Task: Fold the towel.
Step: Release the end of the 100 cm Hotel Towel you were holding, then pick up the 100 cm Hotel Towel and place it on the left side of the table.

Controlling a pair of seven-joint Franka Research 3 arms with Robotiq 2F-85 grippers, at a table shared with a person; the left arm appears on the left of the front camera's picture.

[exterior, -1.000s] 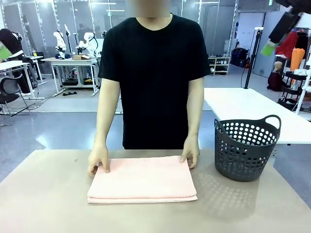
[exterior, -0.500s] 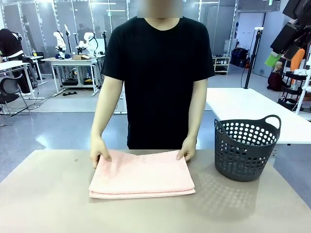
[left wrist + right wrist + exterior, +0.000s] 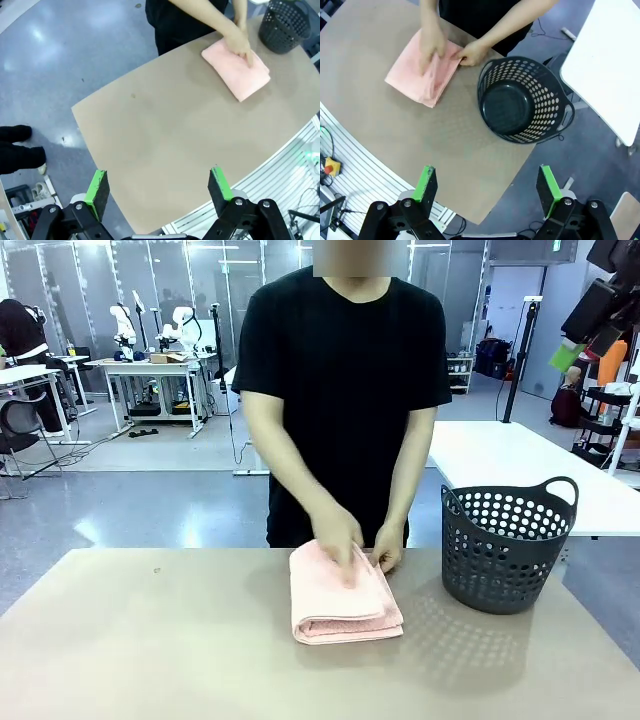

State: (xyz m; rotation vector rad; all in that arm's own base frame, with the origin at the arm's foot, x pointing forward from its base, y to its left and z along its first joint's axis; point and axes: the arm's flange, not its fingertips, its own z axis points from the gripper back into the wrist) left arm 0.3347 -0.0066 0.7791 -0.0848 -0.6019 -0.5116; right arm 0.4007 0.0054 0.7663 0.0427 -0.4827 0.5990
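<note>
The left gripper (image 3: 159, 186) has its jaws fully apart with nothing between them. The left pads (image 3: 97, 187) are green, upright and parallel, facing each other. The left wrist is raised high and tilted downward. The right gripper (image 3: 487, 185) likewise has its jaws fully apart and empty. The right pads (image 3: 426, 183) are parallel, and the right wrist is raised high, pointing down. In the front view, the right gripper sits at the upper right corner, one green pad (image 3: 563, 356) angled down and leftward.
</note>
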